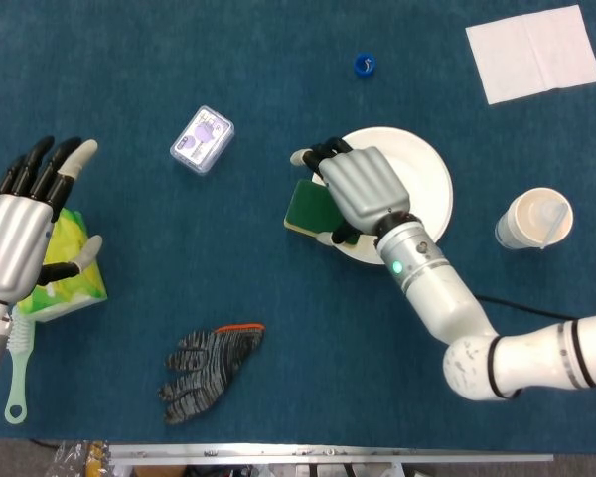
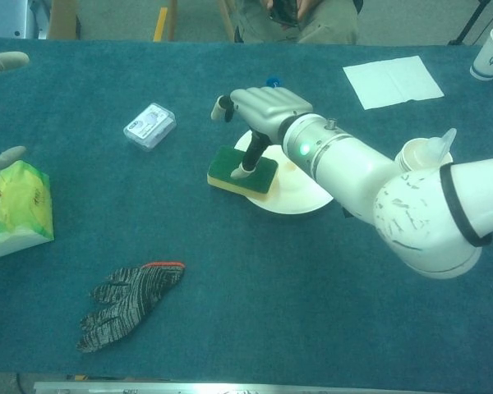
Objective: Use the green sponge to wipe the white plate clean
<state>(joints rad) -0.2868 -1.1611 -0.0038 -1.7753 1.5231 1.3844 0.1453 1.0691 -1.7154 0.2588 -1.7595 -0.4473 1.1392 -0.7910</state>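
Observation:
The green sponge [image 1: 302, 205] with a yellow underside lies across the left rim of the white plate [image 1: 423, 179]. My right hand [image 1: 363, 189] hovers over the sponge's right half with fingers spread. In the chest view the thumb tip of the right hand [image 2: 264, 107] is still above the sponge [image 2: 227, 166], and nothing is gripped. A faint stain marks the plate [image 2: 286, 195] near its middle. My left hand [image 1: 20, 234] is held open far to the left, only its fingertips [image 2: 6, 59] showing in the chest view.
A small clear box with a purple label [image 1: 203, 139], a blue cap [image 1: 365, 65], a white napkin [image 1: 536, 52] and a paper cup [image 1: 534, 219] surround the plate. A grey knit glove [image 1: 209, 368], a green-yellow packet [image 1: 68, 273] and a mint brush [image 1: 18, 368] lie at the left.

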